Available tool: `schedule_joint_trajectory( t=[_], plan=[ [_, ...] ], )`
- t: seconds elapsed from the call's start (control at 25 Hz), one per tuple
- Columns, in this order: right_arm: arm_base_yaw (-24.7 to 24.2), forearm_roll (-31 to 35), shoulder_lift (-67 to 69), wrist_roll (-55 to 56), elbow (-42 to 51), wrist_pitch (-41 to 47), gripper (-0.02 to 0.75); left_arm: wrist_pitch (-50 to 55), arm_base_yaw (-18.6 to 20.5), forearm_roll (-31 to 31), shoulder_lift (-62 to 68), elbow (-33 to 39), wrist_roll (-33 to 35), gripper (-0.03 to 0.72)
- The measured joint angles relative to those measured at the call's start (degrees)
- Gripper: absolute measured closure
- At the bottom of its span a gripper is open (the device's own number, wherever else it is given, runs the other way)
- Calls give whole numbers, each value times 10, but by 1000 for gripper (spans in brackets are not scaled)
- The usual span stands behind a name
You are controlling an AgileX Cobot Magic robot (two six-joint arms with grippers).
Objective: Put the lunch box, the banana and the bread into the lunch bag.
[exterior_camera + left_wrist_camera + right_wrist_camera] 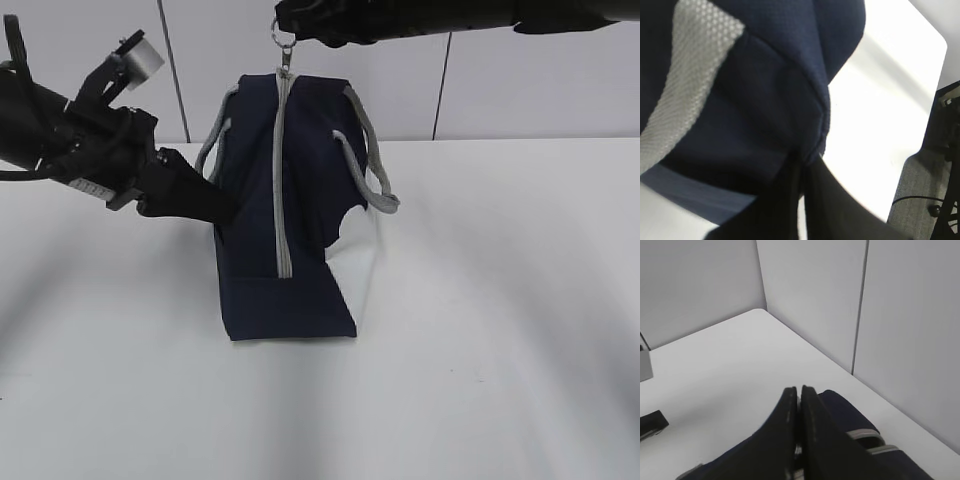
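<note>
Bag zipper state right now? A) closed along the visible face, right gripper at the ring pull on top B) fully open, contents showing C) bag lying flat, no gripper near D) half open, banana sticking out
A: the zipper runs closed down the bag, and the right gripper is shut at the ring pull on top.

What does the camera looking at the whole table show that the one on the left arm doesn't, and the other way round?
Only the exterior view shows the whole lunch bag standing on the table, its grey zipper closed along its length, the metal ring in the right gripper, and the grey handles.

Only the left wrist view shows the fabric weave close up and the floor beyond the table edge.

Both show the left gripper pinching the bag's navy fabric.
</note>
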Motion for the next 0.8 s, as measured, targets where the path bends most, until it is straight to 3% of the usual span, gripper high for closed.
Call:
schedule_joint_trajectory(
  t=[0.8],
  plan=[
    [0, 3, 71, 0, -69, 55, 754, 2, 0, -1, 0, 0, 26, 690]
  ],
)
